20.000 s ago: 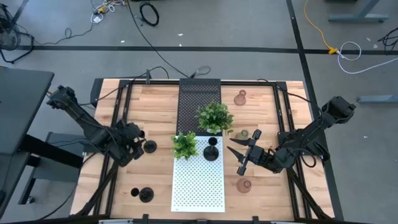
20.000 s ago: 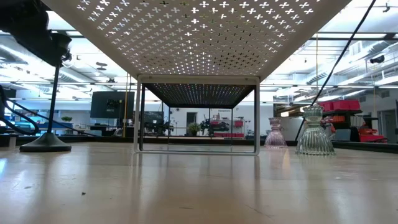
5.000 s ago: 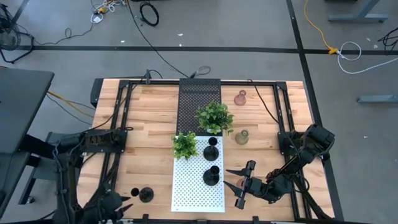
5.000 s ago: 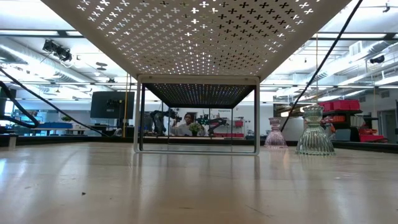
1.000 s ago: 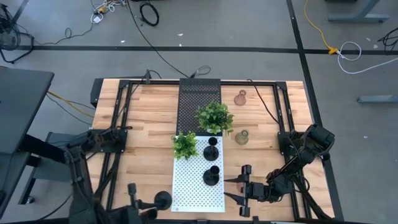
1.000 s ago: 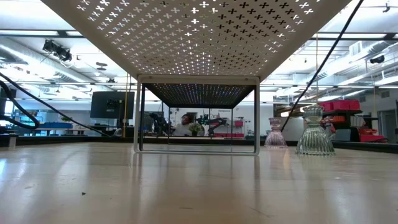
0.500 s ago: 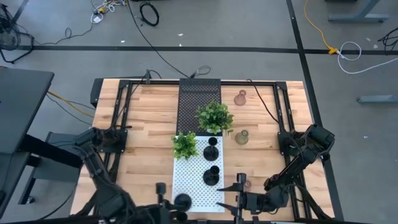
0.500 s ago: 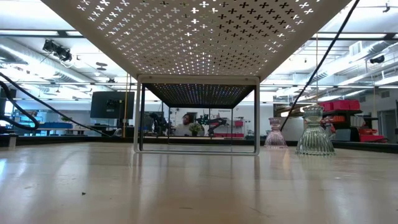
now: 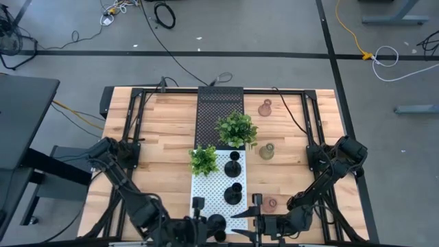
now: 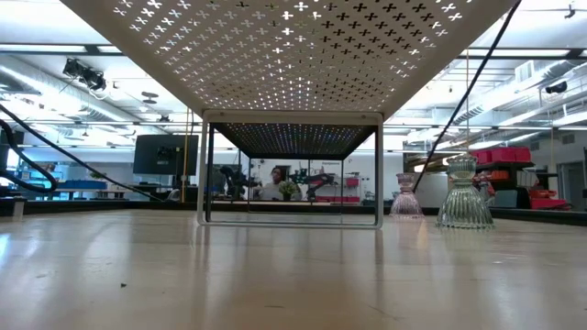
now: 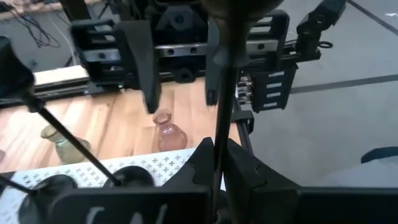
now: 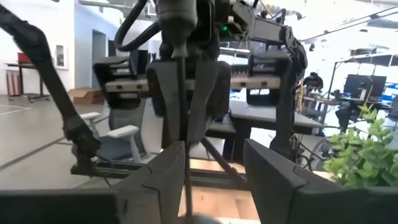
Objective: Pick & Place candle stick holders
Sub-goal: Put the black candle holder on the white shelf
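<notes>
My left gripper (image 9: pixel 211 223) hangs over the table's near edge, shut on a black candle stick holder (image 9: pixel 218 221). Facing it from the right, my right gripper (image 9: pixel 239 218) is open. In the right wrist view the holder's thin stem (image 12: pixel 183 124) stands between my right gripper's (image 12: pixel 214 180) fingers, close to one of them. Two black holders (image 9: pixel 233 194) stand on the white perforated shelf (image 9: pixel 206 206). A pink glass holder (image 9: pixel 269 204) stands on its base on the wood beside my right gripper. A green one (image 9: pixel 266 151) and another pink one (image 9: pixel 265 107) stand farther back. My left gripper pinches the black holder's thin stem (image 11: pixel 219 124) between its two fingers. The fingers lie about level, come from the table's left and cross the stem. The stem runs up from the fingers to a wider dark end (image 11: pixel 239 6). The holder is lifted clear of the table.
Two leafy potted plants (image 9: pixel 236 129) (image 9: pixel 204 160) stand on the shelves in the middle, where a dark perforated shelf (image 9: pixel 219 110) lies behind the white one. The low view looks under the white shelf and shows two glass holders (image 10: pixel 465 192) (image 10: pixel 405 197) at the right. Bare wood lies to the left.
My left gripper has carried the black holder along the near edge toward the table's right, up to the white shelf's near end. My right gripper has moved toward the table's left and near edge, and now faces it.
</notes>
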Motion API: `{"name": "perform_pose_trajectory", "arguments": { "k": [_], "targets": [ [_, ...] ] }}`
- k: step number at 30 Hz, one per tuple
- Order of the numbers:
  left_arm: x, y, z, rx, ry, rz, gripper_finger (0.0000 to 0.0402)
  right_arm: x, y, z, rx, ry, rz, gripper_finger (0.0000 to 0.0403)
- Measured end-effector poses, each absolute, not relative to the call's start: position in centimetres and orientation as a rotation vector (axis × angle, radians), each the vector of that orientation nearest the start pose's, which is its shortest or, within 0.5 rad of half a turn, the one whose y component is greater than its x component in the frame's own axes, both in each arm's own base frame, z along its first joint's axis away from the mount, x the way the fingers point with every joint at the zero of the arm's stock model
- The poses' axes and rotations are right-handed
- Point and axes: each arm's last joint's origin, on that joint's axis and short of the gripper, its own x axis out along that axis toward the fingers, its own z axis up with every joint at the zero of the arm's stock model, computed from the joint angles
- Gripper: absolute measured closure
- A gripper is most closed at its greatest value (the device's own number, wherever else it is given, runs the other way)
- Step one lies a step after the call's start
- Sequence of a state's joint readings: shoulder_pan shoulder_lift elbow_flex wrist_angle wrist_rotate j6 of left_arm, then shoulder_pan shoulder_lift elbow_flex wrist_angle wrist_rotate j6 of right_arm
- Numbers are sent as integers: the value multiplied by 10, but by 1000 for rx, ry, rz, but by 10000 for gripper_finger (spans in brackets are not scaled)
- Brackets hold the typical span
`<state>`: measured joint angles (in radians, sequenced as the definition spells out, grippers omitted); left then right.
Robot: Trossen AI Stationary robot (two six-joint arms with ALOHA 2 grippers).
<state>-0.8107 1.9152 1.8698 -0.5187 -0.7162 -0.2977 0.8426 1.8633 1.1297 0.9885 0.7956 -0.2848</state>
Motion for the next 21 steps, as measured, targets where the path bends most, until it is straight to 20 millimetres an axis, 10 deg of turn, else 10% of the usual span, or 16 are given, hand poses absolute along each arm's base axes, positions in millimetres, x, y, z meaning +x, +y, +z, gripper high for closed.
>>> {"name": "perform_pose_trajectory", "arguments": {
  "k": [21],
  "targets": [
    [321, -292, 353, 83, 422, -42, 384, 300, 274, 269, -103, -275, 107, 250]
  ]
}}
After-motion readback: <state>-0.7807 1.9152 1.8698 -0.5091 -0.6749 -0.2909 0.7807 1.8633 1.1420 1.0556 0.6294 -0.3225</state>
